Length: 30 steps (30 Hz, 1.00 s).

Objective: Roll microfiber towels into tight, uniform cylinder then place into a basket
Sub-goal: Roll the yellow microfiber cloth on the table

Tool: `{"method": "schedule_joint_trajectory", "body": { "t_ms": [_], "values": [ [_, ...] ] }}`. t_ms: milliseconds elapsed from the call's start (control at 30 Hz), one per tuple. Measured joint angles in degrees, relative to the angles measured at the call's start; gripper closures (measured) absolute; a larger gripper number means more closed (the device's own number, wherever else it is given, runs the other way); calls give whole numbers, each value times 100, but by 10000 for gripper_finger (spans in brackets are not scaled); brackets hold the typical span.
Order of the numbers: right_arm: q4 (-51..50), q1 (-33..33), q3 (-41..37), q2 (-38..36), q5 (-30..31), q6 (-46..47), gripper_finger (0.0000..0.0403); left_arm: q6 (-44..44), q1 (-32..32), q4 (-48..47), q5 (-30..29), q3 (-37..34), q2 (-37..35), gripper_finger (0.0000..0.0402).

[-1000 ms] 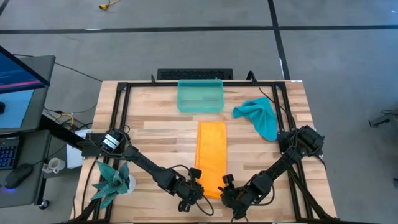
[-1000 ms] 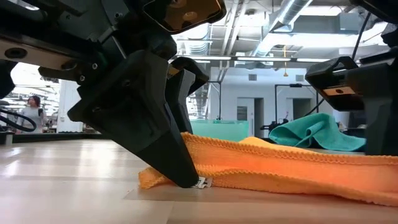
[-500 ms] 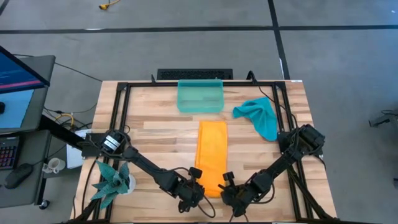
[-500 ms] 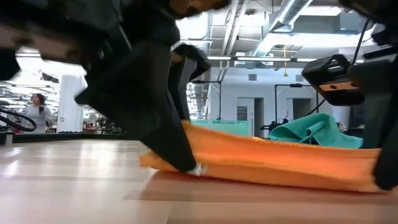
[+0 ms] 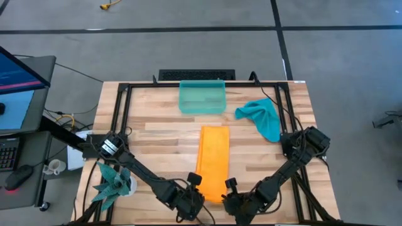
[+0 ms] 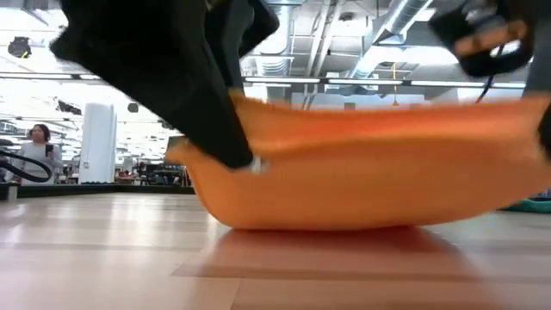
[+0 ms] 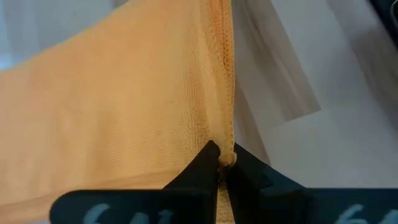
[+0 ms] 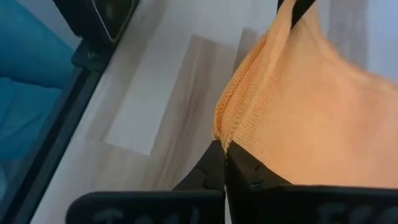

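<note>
The orange microfiber towel point(image 5: 213, 157) lies as a long folded strip down the middle of the table, its near end raised. My left gripper point(image 5: 196, 182) is shut on that end's left corner and my right gripper point(image 5: 228, 186) on its right corner. In the low view the lifted end point(image 6: 362, 164) spans between the two and sags toward the wood. The teal-blue towel point(image 5: 262, 117) lies crumpled at the far right. The sea-green basket point(image 5: 202, 98) stands at the far middle. My left gripper pinches the near left corner point(image 7: 226, 147) of the orange towel between its two fingertips, on the hemmed edge. The fingers slant down from the near left. The corner is lifted clear; the cloth runs away from it and down to the table. My right gripper pinches the near right corner point(image 8: 224, 133) of the orange towel between its fingertips, on the hemmed edge, slanting down from the near right. That corner is lifted clear, and the cloth between the two corners hangs in a shallow sag.
A black metal frame point(image 5: 119, 100) runs round the tabletop. A spiky teal plant point(image 5: 113, 182) stands at the near left edge, beside the left arm. A desk with a monitor point(image 5: 19, 75) stands off the table's left. Bare wood lies on both sides of the orange strip.
Both grippers have risen and drawn back a little toward the near edge, taking the orange towel's near end with them. That end lay flat on the wood and now hangs lifted between them, while the far part of the strip has stayed on the table.
</note>
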Motion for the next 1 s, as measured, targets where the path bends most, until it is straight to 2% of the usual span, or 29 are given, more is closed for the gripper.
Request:
{"method": "schedule_joint_trajectory", "body": {
  "t_ms": [267, 600, 833, 1000],
  "values": [
    [-448, 342, 585, -8, 580, 3, 388, -272, -350, -629, -695, 559, -13, 391],
    [-771, 501, 848, -11, 1048, 4, 393, -337, -727, -959, -1688, 1032, -22, 391],
    [-1479, 408, 848, -11, 1889, 154, 392, -337, -569, -1181, -1868, 991, -22, 391],
    [-2147, 117, 848, -11, 2037, 454, 393, -337, -273, -1510, -2109, 988, -22, 391]
  ]
}}
